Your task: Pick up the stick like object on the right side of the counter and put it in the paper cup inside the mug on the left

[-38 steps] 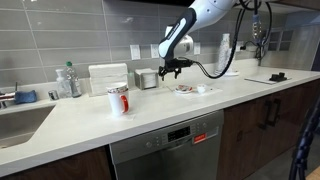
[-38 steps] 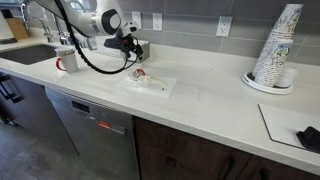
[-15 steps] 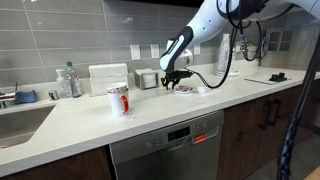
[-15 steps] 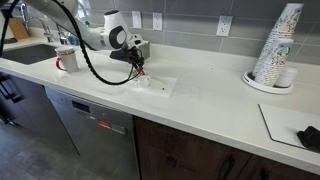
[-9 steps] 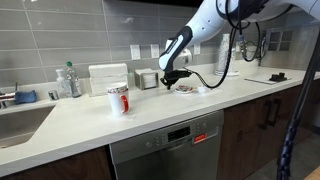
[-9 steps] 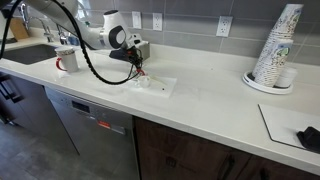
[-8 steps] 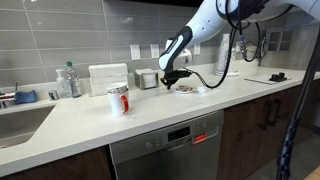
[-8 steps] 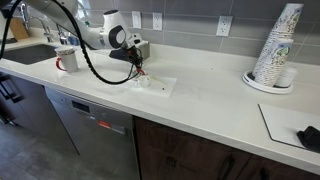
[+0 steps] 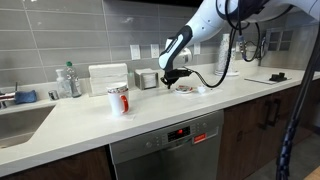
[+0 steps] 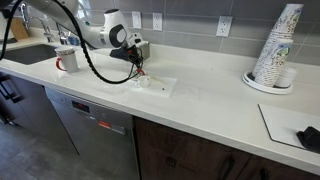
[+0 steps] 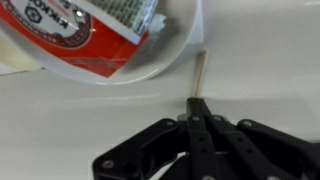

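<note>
Pale counter (image 9: 85,120), my gripper (image 11: 196,108) low just beside the white plate (image 11: 172,62), jaws pressed together on the thin tan stick (image 11: 200,70), red-marked mug (image 9: 118,99) well apart from that plate.

In the wrist view the stick (image 11: 199,72) hides its near end inside the closed pincer (image 11: 196,108); the red-and-white packet (image 11: 90,30) is cut off by the top edge.

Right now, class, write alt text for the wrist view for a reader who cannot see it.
The black tool is shut on a thin tan stick over the pale counter, its far end at the rim of a white dish holding a red-and-white packet.
</note>
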